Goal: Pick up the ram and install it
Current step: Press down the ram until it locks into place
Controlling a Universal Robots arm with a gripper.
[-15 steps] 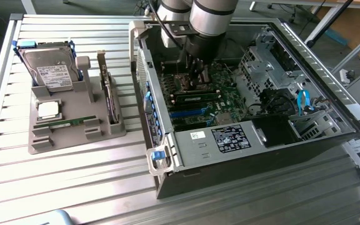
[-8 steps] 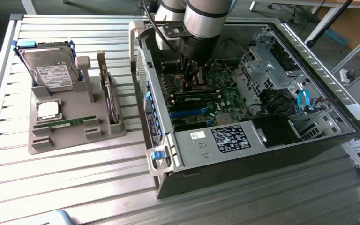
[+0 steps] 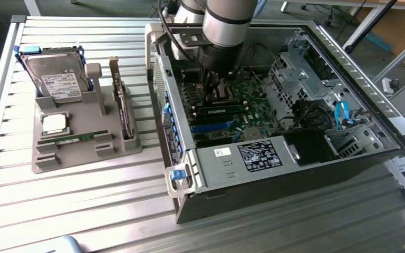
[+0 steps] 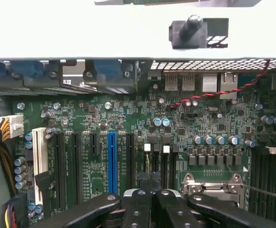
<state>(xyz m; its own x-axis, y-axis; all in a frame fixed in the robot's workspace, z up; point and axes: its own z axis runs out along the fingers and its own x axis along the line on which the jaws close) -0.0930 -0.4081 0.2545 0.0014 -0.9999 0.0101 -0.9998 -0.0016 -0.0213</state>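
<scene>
The ram (image 3: 72,138), a thin green stick, stands in a motherboard slot with white latches, right by the gripper; another stands in the grey holder (image 3: 83,155) on the exterior view's left, well away from the arm. My gripper (image 3: 219,94) hangs inside the open computer case (image 3: 259,174), low over the green motherboard (image 3: 248,113). In the wrist view the gripper (image 4: 150,194) is shut, its black fingers (image 4: 137,206) pressed together with nothing between them. It hovers over the motherboard (image 4: 214,118), beside the blue slot (image 4: 111,161) and the silver processor socket (image 4: 214,185).
The holder also carries a hard drive (image 3: 58,79), a square silver processor chip (image 3: 53,123) and an upright dark expansion card (image 3: 122,103). Case walls, a drive cage (image 3: 297,68), blue cables (image 3: 341,113) and a grey power supply (image 3: 259,155) surround the gripper.
</scene>
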